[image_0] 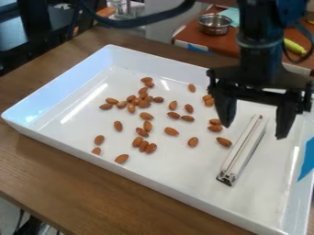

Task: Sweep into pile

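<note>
From here I see the hand (256, 130) above the tray (80, 153), fingers spread apart. Below it the slim white bar (241, 153) lies inside, long axis slanting, dark end toward me, beside scattered almonds (171, 131).

the black gripper (255, 131) hides part of the white tray (61, 87); the right edge cuts off more of it and the blue tape (308, 158); the yellow object (295, 47) is blurred.
</note>
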Available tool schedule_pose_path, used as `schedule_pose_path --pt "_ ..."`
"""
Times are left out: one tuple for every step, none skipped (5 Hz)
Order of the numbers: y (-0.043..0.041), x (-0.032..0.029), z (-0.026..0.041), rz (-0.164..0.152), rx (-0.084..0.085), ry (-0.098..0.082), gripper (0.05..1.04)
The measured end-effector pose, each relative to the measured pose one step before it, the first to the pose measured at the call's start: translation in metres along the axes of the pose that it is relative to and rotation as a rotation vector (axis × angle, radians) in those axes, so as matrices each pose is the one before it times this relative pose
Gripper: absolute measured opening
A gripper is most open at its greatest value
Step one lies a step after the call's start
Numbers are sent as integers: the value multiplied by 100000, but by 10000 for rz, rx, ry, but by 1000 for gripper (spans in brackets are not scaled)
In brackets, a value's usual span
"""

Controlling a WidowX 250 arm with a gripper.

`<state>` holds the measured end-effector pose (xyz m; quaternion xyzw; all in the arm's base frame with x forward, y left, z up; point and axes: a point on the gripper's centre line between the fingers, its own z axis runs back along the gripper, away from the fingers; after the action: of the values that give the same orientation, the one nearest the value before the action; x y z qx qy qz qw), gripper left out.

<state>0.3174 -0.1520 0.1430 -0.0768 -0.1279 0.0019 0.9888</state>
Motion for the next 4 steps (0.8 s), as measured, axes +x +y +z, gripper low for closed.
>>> schedule_pose_path --pt "-56 -106 -3051 -189 751 -595 1000" --pt "-146 311 -543 -116 283 -392 1000" --pt "282 106 -832 -33 261 -54 993" --pt "190 -237 -1039 2 233 145 937"
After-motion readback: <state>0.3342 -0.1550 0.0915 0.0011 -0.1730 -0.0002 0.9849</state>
